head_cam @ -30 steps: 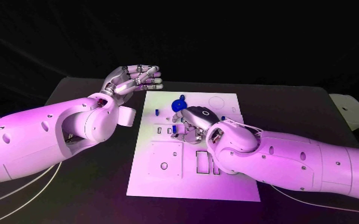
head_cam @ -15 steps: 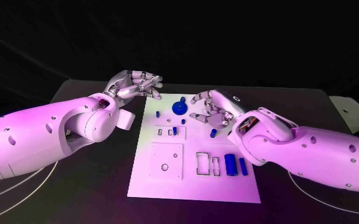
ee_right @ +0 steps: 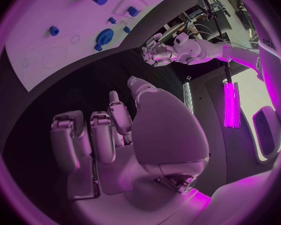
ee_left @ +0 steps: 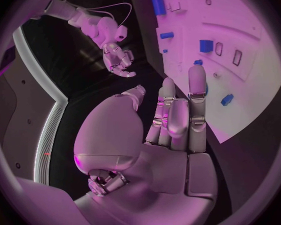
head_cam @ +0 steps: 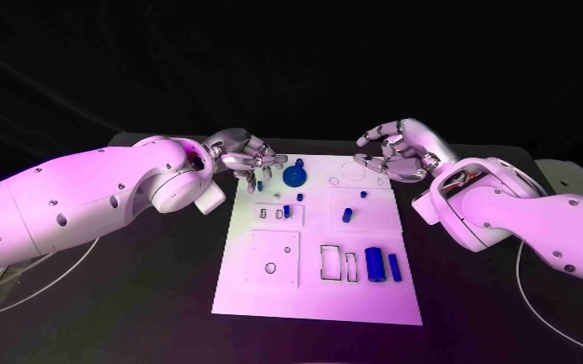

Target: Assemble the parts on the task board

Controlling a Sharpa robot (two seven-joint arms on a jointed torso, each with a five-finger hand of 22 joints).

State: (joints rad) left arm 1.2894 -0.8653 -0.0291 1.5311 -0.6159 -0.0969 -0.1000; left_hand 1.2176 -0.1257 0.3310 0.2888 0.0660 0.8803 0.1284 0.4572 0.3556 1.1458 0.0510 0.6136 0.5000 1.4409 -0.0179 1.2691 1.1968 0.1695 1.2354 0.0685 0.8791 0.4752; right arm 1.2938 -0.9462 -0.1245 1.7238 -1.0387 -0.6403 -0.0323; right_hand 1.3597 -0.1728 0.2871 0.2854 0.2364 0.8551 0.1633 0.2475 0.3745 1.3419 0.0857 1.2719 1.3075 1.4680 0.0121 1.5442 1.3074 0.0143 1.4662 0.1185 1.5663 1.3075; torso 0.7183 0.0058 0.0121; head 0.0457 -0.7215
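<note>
Two blue cylindrical parts [head_cam: 382, 264] are laid lengthwise near the task board's [head_cam: 310, 297] lower right; the left hand [head_cam: 247, 153] and the right hand [head_cam: 395, 150] are curled, grasping nothing.

White task board [head_cam: 274, 284] laid on the black table [head_cam: 486, 297], small blue parts [head_cam: 376, 264] scattered on it, left hand [head_cam: 247, 155] curled at its far left corner, right hand [head_cam: 395, 151] raised with fingers curled at its far right corner

The left hand [head_cam: 247, 155] covers the task board [head_cam: 313, 297] at its 11 o'clock corner, hiding whatever lies beneath its fingers. The right hand [head_cam: 398, 152] overlaps the 1 o'clock corner. In the left wrist view, the board runs off the circle's rim. The small parts [head_cam: 346, 215] include short blue pegs.
</note>
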